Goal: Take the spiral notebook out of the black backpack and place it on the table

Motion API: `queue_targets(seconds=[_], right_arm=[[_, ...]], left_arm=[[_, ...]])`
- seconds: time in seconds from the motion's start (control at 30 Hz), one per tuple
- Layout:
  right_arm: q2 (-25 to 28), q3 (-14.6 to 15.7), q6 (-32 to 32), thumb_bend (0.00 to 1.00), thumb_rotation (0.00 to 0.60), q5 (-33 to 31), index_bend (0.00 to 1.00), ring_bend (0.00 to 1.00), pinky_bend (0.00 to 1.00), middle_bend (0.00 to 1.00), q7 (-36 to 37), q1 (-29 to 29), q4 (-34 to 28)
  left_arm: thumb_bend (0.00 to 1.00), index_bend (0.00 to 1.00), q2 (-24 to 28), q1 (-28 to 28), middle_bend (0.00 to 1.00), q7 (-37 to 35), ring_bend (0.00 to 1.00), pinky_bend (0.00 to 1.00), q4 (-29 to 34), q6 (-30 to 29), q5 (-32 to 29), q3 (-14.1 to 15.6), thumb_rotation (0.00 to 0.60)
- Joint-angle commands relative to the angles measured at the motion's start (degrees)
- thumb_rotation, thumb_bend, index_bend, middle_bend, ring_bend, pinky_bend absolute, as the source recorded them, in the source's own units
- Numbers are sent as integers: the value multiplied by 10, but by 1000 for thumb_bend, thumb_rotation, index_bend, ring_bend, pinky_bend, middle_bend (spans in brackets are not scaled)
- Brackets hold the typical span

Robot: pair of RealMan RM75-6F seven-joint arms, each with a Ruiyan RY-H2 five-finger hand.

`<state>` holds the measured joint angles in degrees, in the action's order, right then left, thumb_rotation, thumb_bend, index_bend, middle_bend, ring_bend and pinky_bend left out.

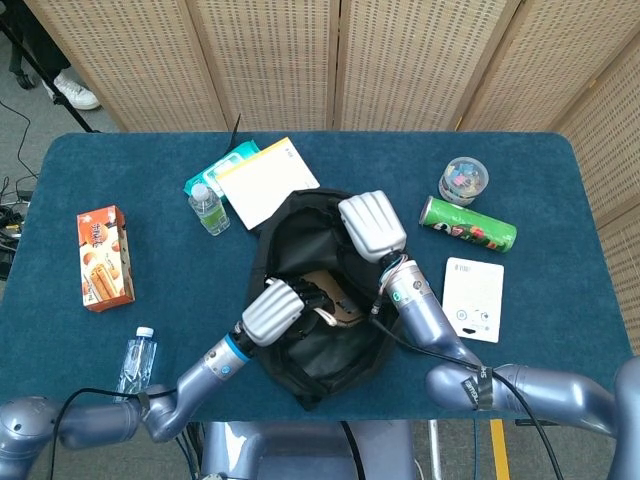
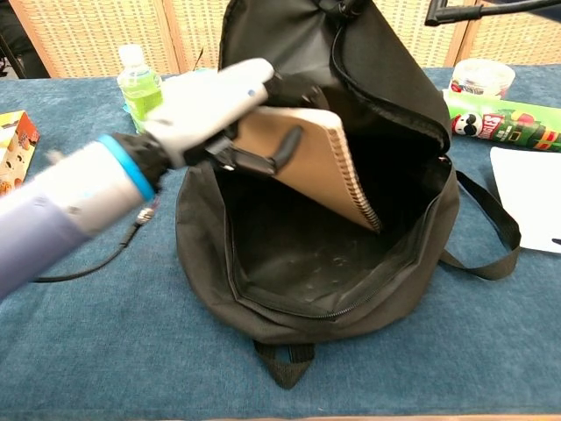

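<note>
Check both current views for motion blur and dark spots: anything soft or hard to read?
Chest view: the left hand and its forearm are motion-smeared, while the spiral notebook it holds stays fairly crisp; the black backpack interior is deep in shadow. Head view: evenly lit and sharp, no glare.

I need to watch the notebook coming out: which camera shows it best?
The chest view: the spiral notebook shows its brown cover and coil edge, gripped by the left hand, tilted within the black backpack mouth. The head view shows only a brown sliver beside the hand.
</note>
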<state>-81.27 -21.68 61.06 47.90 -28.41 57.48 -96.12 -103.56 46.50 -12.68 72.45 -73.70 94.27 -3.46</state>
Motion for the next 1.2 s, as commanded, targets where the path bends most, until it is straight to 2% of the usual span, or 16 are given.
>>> queue_targets(seconds=[0.03,0.2,0.4,0.67,0.8,0.9,1.07,1.2], right_arm=[[7,-11,-23,646,600,-23,678,638,750,656,32,-3,6],[19,-18,-58,640,600,-41,678,638,750,656,79,-7,23],[23,-9,-83,620,600,-41,679,638,750,656,105,-11,49],[18,5,-100,617,600,-14,679,638,750,656,143,-20,74],[13,19,-118,609,600,7,679,638,750,656,180,-33,93],[11,25,-123,608,600,19,679,638,750,656,195,-38,101],[8,31,-124,608,600,34,680,638,750,656,212,-45,113],[7,38,-125,608,600,45,680,638,750,656,216,-49,120]], left_arm=[[650,777,29,-29,542,-39,434,540,36,-35,22,26,600],[650,778,63,-54,542,-92,434,540,57,-77,47,45,600],[649,778,92,-75,542,-138,434,540,81,-129,62,40,600],[649,780,116,-94,543,-178,434,540,118,-189,69,11,600],[648,783,128,-102,545,-219,434,540,152,-220,48,-26,600],[648,786,143,-107,547,-225,434,540,157,-224,37,-42,600],[648,788,235,-125,547,-194,434,540,216,-195,6,-48,600],[650,796,366,-166,547,-112,443,556,383,-134,-107,-39,600]])
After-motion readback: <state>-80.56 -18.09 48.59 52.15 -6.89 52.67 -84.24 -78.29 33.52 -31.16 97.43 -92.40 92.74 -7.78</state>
